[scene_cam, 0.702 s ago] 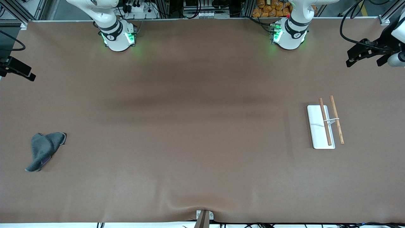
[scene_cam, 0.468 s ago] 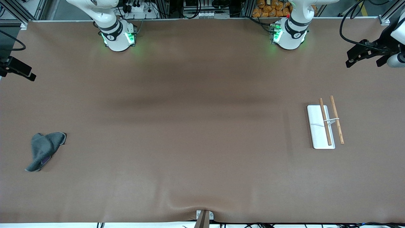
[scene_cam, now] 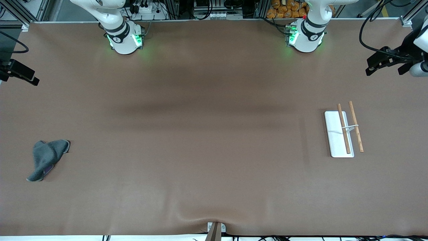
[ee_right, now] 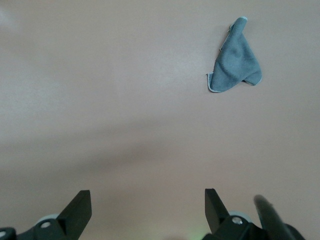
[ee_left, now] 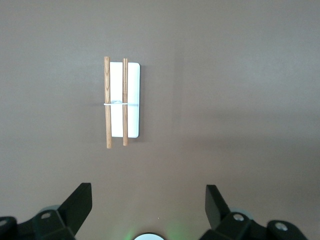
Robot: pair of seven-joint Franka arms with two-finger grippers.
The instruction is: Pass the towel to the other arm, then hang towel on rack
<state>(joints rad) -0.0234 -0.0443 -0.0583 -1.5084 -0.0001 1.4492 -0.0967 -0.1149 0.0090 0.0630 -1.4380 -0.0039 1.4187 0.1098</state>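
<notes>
From the front you see the crumpled dark grey towel [scene_cam: 46, 158] near the brown table's [scene_cam: 207, 134] edge at the right arm's end, and the white-based rack with two brown wooden rods [scene_cam: 343, 133] near the left arm's end, wide bare tabletop between them. In the left wrist view, the left gripper [ee_left: 149, 207] hangs spread wide, holding nothing, high over the rack [ee_left: 122, 101]. In the right wrist view, the right gripper [ee_right: 148, 209] gapes equally wide, empty, high above the towel [ee_right: 235, 60]

A brown mat-covered table [scene_cam: 207, 140] was seen, wrinkled at its near edge; cables, aluminium framing [scene_cam: 409, 15] and orange items [scene_cam: 287, 8] were stacked along the top edge.
</notes>
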